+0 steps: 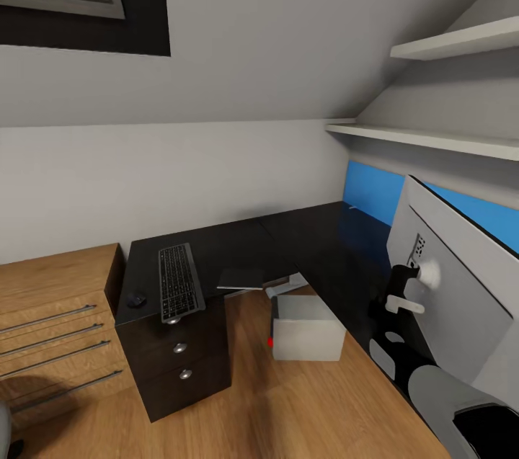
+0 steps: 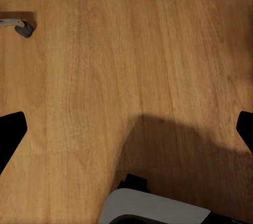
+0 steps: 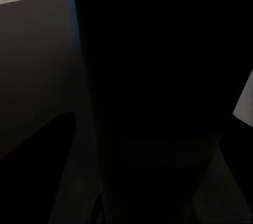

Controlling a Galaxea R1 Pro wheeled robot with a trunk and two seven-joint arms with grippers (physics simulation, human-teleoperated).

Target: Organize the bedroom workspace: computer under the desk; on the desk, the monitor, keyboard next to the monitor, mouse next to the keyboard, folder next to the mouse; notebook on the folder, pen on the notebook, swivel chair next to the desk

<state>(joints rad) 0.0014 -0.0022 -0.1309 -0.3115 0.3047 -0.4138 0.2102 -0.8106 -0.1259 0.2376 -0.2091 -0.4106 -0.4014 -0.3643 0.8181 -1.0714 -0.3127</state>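
The monitor (image 1: 461, 279) hung tilted over the right wing of the dark L-shaped desk (image 1: 303, 243), its grey back toward the head camera, and the right arm reached up to its stand, apparently to carry it to a resting place on the desktop. The right gripper (image 1: 404, 293) sat against the stand's neck, but whether its fingers were closed on it could not be told; the right wrist view was almost wholly dark. The keyboard (image 1: 179, 280) lay along the desk's left end above the drawers, with the mouse (image 1: 136, 298) just beside it at the outer edge, both already on the desk. A thin dark slab, perhaps the notebook or folder, overhung the desk's inner edge. The computer (image 1: 306, 329) stood on the wooden floor (image 2: 132, 76) in the desk's inner corner. The left gripper (image 2: 126, 129) hung idle over bare floor, fingers spread wide apart.
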